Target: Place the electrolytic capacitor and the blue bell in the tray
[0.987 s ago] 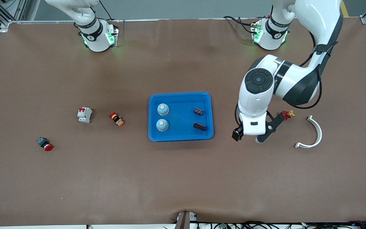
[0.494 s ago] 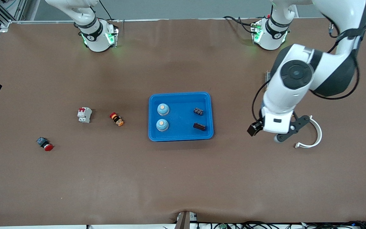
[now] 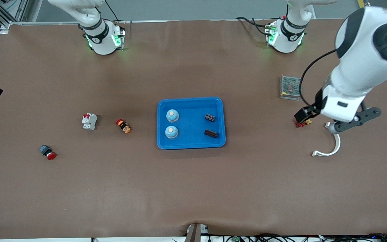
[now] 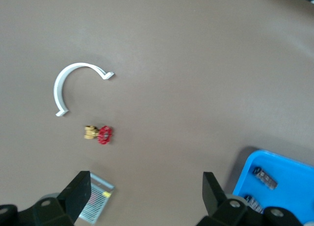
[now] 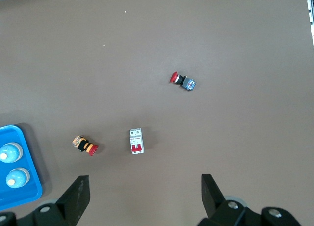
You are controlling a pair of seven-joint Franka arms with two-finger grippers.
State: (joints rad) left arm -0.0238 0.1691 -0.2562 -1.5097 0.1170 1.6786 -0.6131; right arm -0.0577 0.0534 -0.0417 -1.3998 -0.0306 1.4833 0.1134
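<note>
Blue plastic, glossy and round-cornered, the tray (image 3: 191, 102) sat mid-tabletop, nearer the left tool (image 4: 144, 196) than the right. Inside lay two domed blue bells (image 3: 172, 115) and two dark, blocky capacitors (image 3: 209, 117), so placing looked finished. The left tool hung wide open and empty over a red-and-brass valve (image 3: 303, 123); the right tool (image 5: 142, 199) waited, likewise open and empty.

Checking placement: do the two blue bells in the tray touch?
Apart. The front view shows bare tray floor between one blue bell and the other.
</note>
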